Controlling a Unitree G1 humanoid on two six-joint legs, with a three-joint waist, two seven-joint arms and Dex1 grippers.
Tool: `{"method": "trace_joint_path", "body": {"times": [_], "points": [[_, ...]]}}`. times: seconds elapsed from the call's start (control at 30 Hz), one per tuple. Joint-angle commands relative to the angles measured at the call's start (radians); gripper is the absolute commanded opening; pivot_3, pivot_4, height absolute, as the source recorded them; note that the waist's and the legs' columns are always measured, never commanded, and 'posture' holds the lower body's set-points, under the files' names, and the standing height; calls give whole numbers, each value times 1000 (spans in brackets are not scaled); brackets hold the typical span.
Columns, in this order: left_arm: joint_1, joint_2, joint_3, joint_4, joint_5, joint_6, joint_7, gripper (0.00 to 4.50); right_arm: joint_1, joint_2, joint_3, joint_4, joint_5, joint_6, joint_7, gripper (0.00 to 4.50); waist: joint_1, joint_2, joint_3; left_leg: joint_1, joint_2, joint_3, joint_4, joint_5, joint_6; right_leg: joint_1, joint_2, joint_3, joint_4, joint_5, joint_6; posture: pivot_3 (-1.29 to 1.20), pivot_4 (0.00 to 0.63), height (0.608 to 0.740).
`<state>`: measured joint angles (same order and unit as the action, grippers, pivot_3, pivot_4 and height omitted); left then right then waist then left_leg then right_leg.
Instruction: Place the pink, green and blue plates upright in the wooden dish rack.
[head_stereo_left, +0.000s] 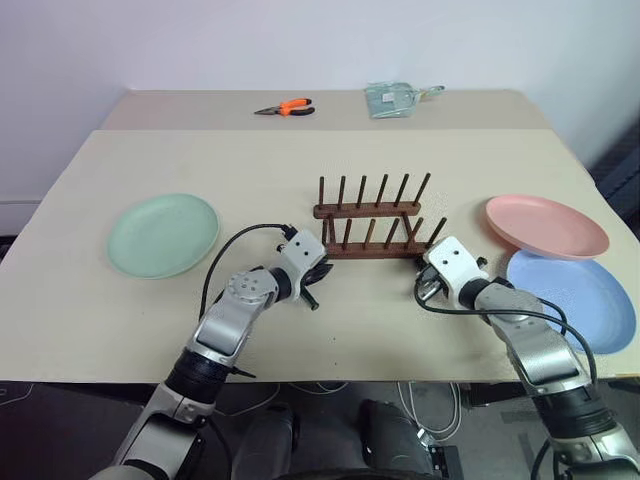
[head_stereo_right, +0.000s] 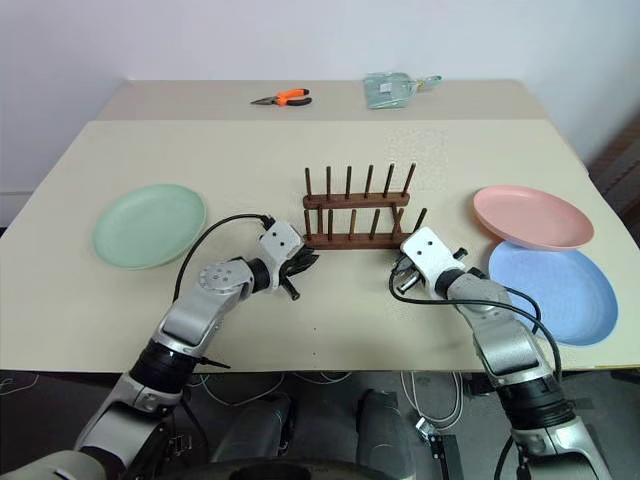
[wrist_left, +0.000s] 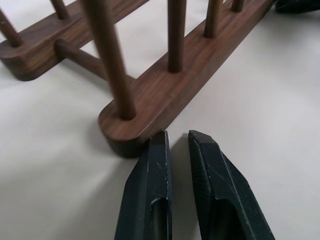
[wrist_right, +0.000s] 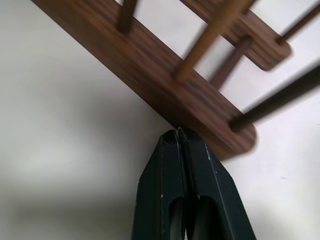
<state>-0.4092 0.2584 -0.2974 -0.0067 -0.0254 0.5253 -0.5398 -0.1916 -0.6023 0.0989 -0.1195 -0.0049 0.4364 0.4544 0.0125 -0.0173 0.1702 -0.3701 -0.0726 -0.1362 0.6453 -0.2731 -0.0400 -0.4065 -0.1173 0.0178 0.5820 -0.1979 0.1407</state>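
With both claws closed and empty, I see the left claw (wrist_left: 177, 142) at the wooden dish rack (head_stereo_left: 368, 222)'s seven o'clock corner; the right claw (wrist_right: 179, 134) touches its five o'clock end. Plates lie flat.

A: The dish rack (wrist_left: 150, 95) is dark wood with visible grain, smooth and satin. The table (head_stereo_left: 200, 160), at its 9 o'clock, is matt cream.

B: The green plate (head_stereo_left: 163, 234), pink plate (head_stereo_left: 545, 225) and blue plate (head_stereo_left: 580, 295) look matt. The fingers (wrist_left: 150, 200) are scuffed black plastic.
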Motion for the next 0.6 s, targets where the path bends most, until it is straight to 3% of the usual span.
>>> {"method": "trace_joint_path", "body": {"times": [0.03,0.23,0.4,0.6], "points": [[2,37,34,46,33,1,32,574,17,-38,-68,-42,43,17,61,887,0,0,0,0,0,0,0,0,0,0,0,0,0,0,0,0,150,740],[52,80,18,-92,-46,-18,-84,574,120,-263,-272,-188,66,-28,199,3892,-4,3,2,-2,0,1,0,0,0,-2,0,0,0,0,0,0,150,740],[103,118,4,-201,-123,-65,-211,574,190,-468,-351,-75,-54,-161,237,3892,0,4,3,-3,0,2,0,-1,1,-2,-1,0,-1,-2,-2,0,150,740],[83,96,16,-233,-177,-66,-252,574,97,-502,-240,190,-220,-290,133,3892,-1,4,3,-3,0,3,1,-1,1,-2,-1,1,-2,-2,-3,0,150,740]]}}
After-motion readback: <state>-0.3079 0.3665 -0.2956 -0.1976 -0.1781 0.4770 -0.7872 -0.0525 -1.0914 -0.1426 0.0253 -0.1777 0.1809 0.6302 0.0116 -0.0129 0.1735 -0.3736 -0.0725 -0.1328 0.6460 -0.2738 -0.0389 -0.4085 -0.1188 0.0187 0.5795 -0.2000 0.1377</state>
